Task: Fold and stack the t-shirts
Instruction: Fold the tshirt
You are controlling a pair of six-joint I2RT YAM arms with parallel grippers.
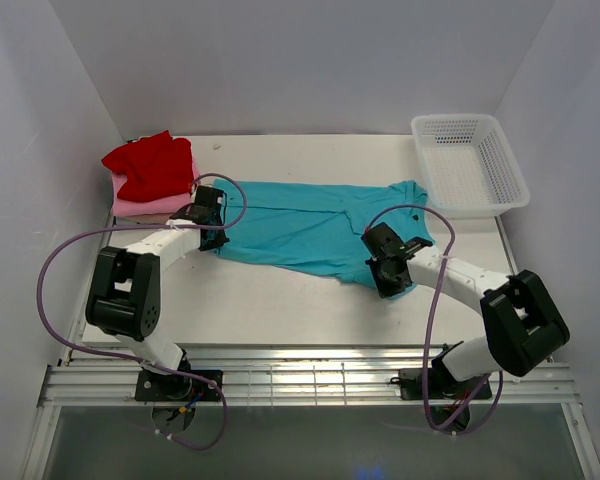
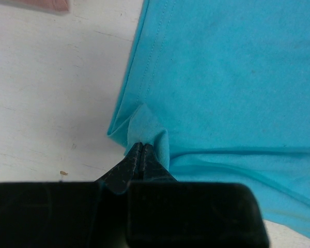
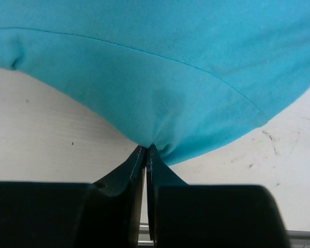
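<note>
the limp teal cloth t-shirt point(image 1: 305, 228) will sag, left gripper point(image 2: 141, 151) and right gripper point(image 3: 146, 150) each clamped on its near edge.

I see a plain teal t-shirt point(image 1: 310, 228) across the middle of my top view, one flat colour with no print and seams stitched in matching teal. At upper left I have a red shirt point(image 1: 152, 163) and a pale pink shirt point(image 1: 140, 208). The basket point(image 1: 470, 165) at upper right is white mesh. The table point(image 1: 280, 305) is off-white with small dark specks. The left gripper point(image 2: 140, 147) and right gripper point(image 3: 146, 150) are black, and the cables point(image 1: 55, 270) are purple.
</note>
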